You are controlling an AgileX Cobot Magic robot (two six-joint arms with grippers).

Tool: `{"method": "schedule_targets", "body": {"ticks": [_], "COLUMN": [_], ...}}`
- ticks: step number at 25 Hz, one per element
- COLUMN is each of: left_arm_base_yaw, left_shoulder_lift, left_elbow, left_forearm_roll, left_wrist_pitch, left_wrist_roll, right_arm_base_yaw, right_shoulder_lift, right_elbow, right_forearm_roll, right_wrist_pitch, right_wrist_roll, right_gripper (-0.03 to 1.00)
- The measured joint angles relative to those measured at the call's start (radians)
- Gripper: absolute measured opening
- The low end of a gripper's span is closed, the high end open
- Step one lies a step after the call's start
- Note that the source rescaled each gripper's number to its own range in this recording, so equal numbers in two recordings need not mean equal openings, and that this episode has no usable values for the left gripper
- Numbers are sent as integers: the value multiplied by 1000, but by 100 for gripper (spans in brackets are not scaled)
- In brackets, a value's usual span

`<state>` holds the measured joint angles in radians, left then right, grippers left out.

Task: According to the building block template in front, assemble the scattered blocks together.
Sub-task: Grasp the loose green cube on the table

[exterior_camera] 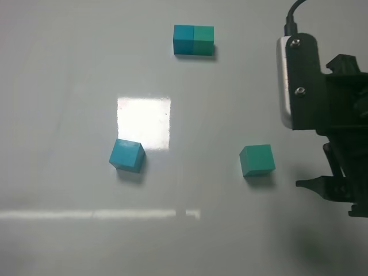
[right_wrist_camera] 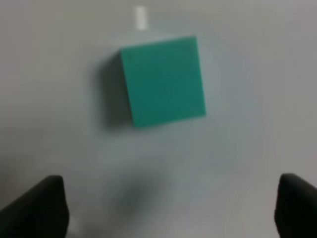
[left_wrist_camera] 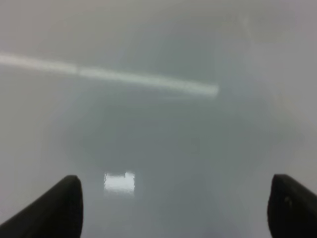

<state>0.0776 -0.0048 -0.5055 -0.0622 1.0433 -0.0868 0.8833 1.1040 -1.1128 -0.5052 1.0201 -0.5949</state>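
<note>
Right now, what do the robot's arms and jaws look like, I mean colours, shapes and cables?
Only the right arm shows in the high view: black, angular parts, two screws on a flat plate, a silver-white rounded block beside it, and a black cable on top. In both wrist views the jaws are black, blunt tips, blurred. No markings are legible.

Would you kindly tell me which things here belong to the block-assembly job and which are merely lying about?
Job: building block template; cyan-blue cube; teal-green cube; open right gripper beside it.
Not the job: grey table; bright glare patch on it.
</note>
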Motion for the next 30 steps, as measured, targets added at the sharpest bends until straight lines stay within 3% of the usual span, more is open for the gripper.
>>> {"method": "schedule_targets", "body": {"ticks": [9, 24, 26, 30], "left_arm_base_yaw": [0, 0, 0, 0], "left_shoulder_lift": [0, 0, 0, 0], "left_elbow": [0, 0, 0, 0], "left_forearm_roll": [0, 0, 0, 0], "left_wrist_pitch": [0, 0, 0, 0], "left_wrist_roll": [0, 0, 0, 0], "right_arm_base_yaw": [31, -17, -17, -35], "right_shoulder_lift": [147, 230, 239, 245], "right_elbow": [0, 0, 0, 0], "right_forearm_roll": [-65, -83, -82, -71], "right_wrist_pitch": [-116, -154, -154, -156], "right_wrist_roll": [-1, -23, -23, -23], "right_gripper": [96, 96, 91, 70]}}
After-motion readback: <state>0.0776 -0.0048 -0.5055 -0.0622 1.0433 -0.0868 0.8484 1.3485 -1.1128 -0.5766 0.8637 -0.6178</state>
